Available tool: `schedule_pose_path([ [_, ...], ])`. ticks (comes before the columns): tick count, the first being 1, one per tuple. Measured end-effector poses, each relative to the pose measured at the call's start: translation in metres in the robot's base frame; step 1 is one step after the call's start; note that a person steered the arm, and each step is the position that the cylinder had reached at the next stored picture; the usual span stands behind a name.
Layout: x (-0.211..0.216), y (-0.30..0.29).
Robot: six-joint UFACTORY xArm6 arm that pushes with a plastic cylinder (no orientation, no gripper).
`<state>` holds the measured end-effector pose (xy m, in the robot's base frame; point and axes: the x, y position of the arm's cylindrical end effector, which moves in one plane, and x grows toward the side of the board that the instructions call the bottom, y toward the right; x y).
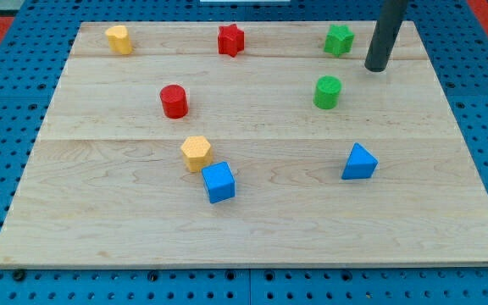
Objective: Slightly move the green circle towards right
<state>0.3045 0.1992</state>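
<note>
Tool: my tip (376, 69), a bare rod holding nothing, up-right of green circle (328, 92), apart.
Left: yellow block (119, 39), red circle (174, 101).
Middle: yellow hexagon (196, 152) touching blue cube (219, 181); red star (230, 40).
Right: green star (339, 40), blue triangle (359, 162).
Bench (100, 220): no writing.

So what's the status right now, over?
My tip up-right of the green circle, not touching. Wrong side for a rightward push. Green star just left of my tip. Board right of the circle clear.

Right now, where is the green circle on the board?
The green circle sits in the view's upper right, below the green star, and my tip is just up and right of it, not touching.
</note>
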Motion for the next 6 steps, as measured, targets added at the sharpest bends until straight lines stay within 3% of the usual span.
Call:
schedule_pose_path([
  [3, 0.019, -0.015],
  [4, 0.075, -0.036],
  [5, 0.088, -0.063],
  [6, 0.082, -0.187],
])
